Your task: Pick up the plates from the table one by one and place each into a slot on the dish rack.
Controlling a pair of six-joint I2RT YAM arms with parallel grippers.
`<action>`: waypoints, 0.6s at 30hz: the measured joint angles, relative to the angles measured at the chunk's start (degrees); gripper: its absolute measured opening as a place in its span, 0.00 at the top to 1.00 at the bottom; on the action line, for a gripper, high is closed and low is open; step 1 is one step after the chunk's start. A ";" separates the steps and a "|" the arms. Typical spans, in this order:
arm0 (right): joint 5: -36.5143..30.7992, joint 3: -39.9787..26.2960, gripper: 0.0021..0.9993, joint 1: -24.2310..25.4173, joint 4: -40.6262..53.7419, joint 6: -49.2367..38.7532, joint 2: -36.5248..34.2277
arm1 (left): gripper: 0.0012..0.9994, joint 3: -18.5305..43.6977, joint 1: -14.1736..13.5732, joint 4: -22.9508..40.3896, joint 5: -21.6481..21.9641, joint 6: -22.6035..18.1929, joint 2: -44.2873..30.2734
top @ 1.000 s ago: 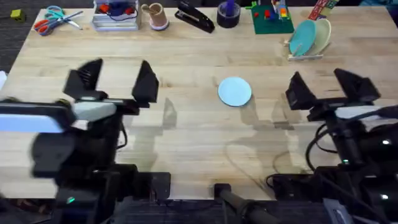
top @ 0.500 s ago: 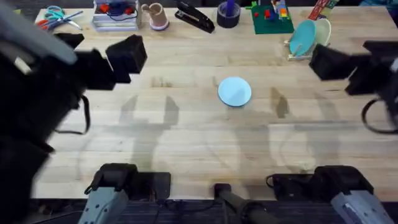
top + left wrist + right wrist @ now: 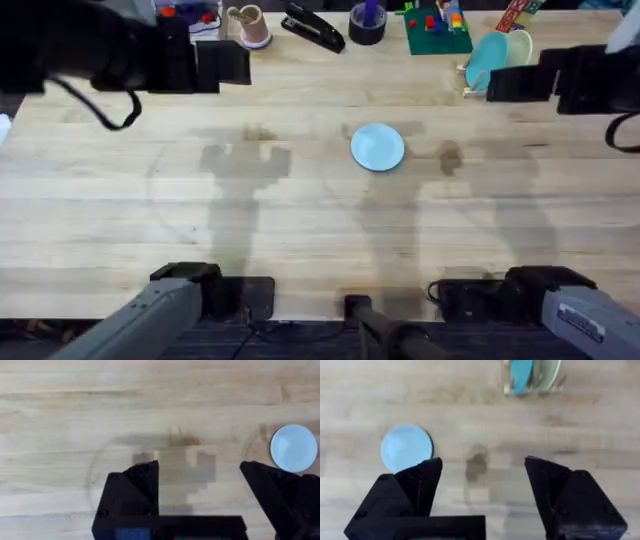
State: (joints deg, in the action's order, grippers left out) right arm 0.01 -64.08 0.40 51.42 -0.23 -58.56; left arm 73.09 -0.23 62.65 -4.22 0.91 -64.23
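A pale sky-blue plate (image 3: 377, 147) lies flat on the table (image 3: 300, 220), a little beyond its middle. The dish rack (image 3: 492, 90) stands at the far right with a teal plate (image 3: 487, 60) and a cream plate (image 3: 517, 55) upright in its slots. My left gripper (image 3: 200, 65) hangs high over the far left, open and empty. In its wrist view the blue plate (image 3: 293, 448) lies off beside one finger (image 3: 280, 495). My right gripper (image 3: 545, 78) is raised next to the rack, open and empty. Its wrist view looks down on the blue plate (image 3: 406, 448) and the rack (image 3: 532, 391).
Along the far edge stand a clear tray (image 3: 190, 12), a tan cup (image 3: 250, 25), a black stapler (image 3: 313, 27), a dark round cup (image 3: 367, 22) and a green baseplate with bricks (image 3: 437, 28). Both arm bases sit at the near edge.
Both arms have risen slightly and swung toward the far side, the left to the far left, the right toward the rack. The blue plate has not moved.
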 joint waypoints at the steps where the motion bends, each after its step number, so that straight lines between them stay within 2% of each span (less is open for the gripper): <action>1: 0.00 -0.76 0.00 0.00 1.41 0.00 -1.31 | 0.01 0.79 0.00 0.96 -0.16 0.02 -1.45; 7: 0.00 -1.72 0.00 0.00 6.19 0.00 -5.87 | 0.01 1.98 0.00 3.21 -0.81 0.00 -6.77; 18: 0.00 -1.77 0.00 0.00 6.86 0.00 -6.72 | 0.01 2.02 0.00 3.17 -1.89 0.00 -7.27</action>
State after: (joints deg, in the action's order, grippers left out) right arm 0.01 -65.84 0.40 58.28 -0.23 -65.27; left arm 75.11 -0.23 65.82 -6.11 0.91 -71.50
